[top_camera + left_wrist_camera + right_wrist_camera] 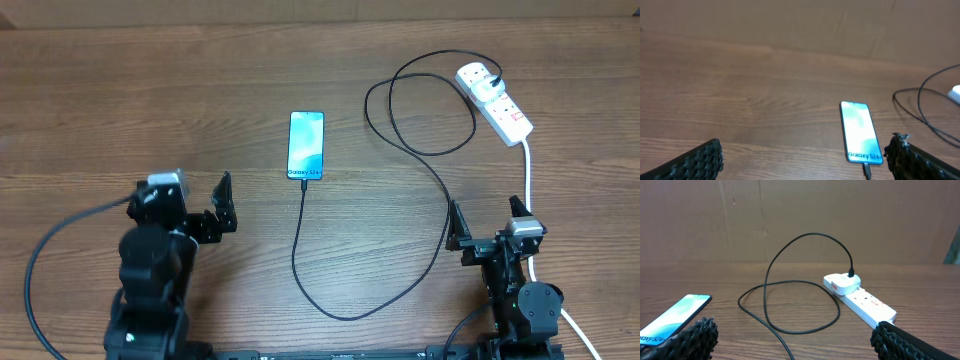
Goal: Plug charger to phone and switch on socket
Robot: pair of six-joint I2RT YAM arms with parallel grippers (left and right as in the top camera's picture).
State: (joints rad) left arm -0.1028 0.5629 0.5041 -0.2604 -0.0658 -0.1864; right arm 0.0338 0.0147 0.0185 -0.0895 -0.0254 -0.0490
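Observation:
The phone (306,146) lies flat mid-table with a bright blue screen; it also shows in the left wrist view (860,132) and at the left edge of the right wrist view (673,318). The black charger cable (420,215) has its tip plugged into the phone's near end and loops right to its white wall plug (483,85) (842,283), seated in the white socket strip (505,112) (867,305). My left gripper (212,208) (800,162) is open and empty, left of the phone. My right gripper (487,222) (792,340) is open and empty, near the strip's thick white cord.
The thick white cord (529,180) runs from the strip down past my right arm. A brown cardboard wall (800,220) stands behind the table. The black cable's slack lies in a wide loop (340,305) between the two arms.

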